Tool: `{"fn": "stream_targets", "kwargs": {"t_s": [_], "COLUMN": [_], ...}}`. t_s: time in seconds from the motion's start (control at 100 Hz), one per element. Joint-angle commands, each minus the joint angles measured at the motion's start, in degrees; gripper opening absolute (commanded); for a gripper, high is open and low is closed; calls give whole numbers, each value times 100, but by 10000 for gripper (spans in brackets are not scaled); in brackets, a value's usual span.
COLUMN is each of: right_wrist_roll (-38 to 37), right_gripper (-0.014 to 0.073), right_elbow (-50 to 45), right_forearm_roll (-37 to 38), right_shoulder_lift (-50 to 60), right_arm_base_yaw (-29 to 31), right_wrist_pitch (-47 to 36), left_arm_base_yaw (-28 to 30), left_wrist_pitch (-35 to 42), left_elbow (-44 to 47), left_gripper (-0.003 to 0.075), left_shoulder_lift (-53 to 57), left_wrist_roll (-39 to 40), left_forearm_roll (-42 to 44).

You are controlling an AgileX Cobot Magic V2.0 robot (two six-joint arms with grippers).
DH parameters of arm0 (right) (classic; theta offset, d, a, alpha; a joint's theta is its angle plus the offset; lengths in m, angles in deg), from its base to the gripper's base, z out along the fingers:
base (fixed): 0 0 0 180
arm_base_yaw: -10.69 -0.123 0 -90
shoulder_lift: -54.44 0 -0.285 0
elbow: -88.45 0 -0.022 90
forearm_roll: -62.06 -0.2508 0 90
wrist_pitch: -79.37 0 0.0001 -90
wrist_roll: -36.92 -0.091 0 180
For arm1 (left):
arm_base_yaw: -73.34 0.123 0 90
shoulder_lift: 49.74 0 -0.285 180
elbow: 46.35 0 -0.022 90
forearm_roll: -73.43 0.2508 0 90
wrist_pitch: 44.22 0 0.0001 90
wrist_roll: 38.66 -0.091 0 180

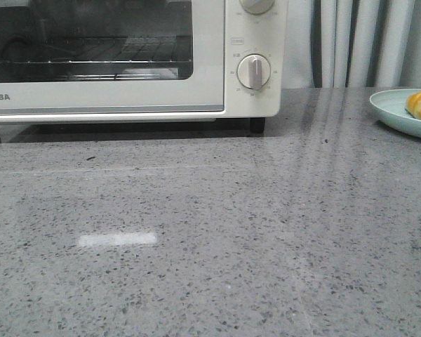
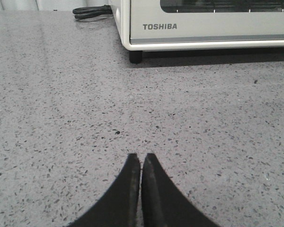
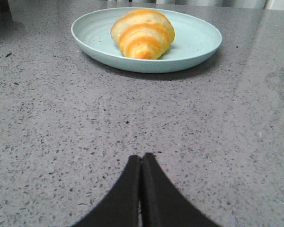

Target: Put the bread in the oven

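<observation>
- Nearest in each wrist view are the dark fingertips. The right claw (image 3: 141, 158) has its tips pressed together with nothing between them, low over the speckled grey desk (image 1: 210, 246). The left claw (image 2: 141, 158) is pinched together and empty in the same way.
- Both claws look parked rather than working; I judge that the task has not begun, since nothing is held.
- Beyond the right claw, well apart from it, a pale blue plate (image 3: 199, 42) sits on the desk, presumably set out so the bread can be reached from that side.
- The bread (image 3: 143, 33) lies on that plate: a glossy golden-orange croissant shape with paler cream stripes, one tapered end towards the camera.
- Farthest, ahead of the left claw, stands the cream-white oven (image 1: 217, 63). Its glass door looks shut, the wire rack visible behind it, so it likely needs opening first.
</observation>
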Motion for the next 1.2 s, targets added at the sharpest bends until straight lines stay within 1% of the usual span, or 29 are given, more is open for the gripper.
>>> {"fn": "stream_targets", "kwargs": {"t_s": [0.0, 0.03, 0.11, 0.25, 0.34, 0.37, 0.39, 0.45, 0.51, 0.57, 0.63, 0.67, 0.71, 0.75, 0.8, 0.84, 0.9, 0.95, 1.0, 1.04, 1.1, 1.19], "right_wrist_roll": [56, 56, 56, 44, -437, -598, -690, -700, -711, -711, -711, -711, -711, -659, -562, -556, -556, -556, -556, -553, -543, -543], "right_gripper": [-58, -58, -58, -58, -58, -58, -58, -57, -57, -57, -57, -57, -57, -57, -57, -57, -57, -57, -58, -57, -57, -58], "right_elbow": [-73, -73, -73, -73, -73, -73, -73, -47, 25, 95, 119, 141, 220, 358, 604, 866, 1251, 1581, 1910, 2087, 2334, 2615], "right_forearm_roll": [190, 191, 191, 106, -382, -505, -556, -845, -1437, -2256, -2860, -3136, -3190, -3164, -3003, -2698, -2000, -1517, -1098, -810, -542, -421], "right_shoulder_lift": [118, 118, 118, 118, 118, 118, 118, 118, 118, 118, 118, 118, 118, 118, 92, 36, -124, -309, -548, -776, -1103, -1643], "right_arm_base_yaw": [32, 32, 32, 32, 32, 32, 32, 32, 32, 32, 32, 32, 32, 32, 32, 32, 32, 32, 32, 32, 32, 32], "right_wrist_pitch": [-516, -757, -1766, -3364, -4361, -4603, -4725, -4641, -4038, -3470, -3198, -3165, -3074, -2932, -2495, -1975, -1150, -606, -252, -83, -57, -218], "left_arm_base_yaw": [16, 16, 16, 16, 16, 16, 16, 16, 16, 16, 16, 16, 16, 1, -44, -87, -159, -221, -257, -287, -287, -287], "left_wrist_pitch": [380, 455, 824, 1671, 2036, 2078, 2113, 2176, 2208, 2208, 2208, 2208, 2208, 2169, 2035, 1839, 1444, 1104, 801, 575, 352, 267], "left_elbow": [137, 137, 137, 137, 126, 126, 126, 126, 126, 126, 118, 93, 39, -49, -295, -510, -983, -1396, -1824, -2184, -2635, -3268], "left_gripper": [-21, -21, -21, -21, -21, -21, -21, -21, -21, -21, -21, -21, -21, -21, -21, -22, -22, -22, -22, -22, -21, -21], "left_shoulder_lift": [179, 179, 179, 179, 179, 179, 179, 179, 179, 179, 179, 179, 179, 179, 165, 103, -70, -380, -761, -1080, -1690, -2564], "left_wrist_roll": [18, 18, 18, 18, 18, 18, 18, 18, 18, 18, 18, 18, -5, -54, -249, -472, -757, -898, -924, -933, -1023, -1401], "left_forearm_roll": [-26, -113, -559, -2204, -3493, -4057, -4277, -5181, -5916, -6374, -6640, -6671, -6586, -6316, -5824, -5340, -4668, -4083, -3429, -3082, -2674, -2555]}}
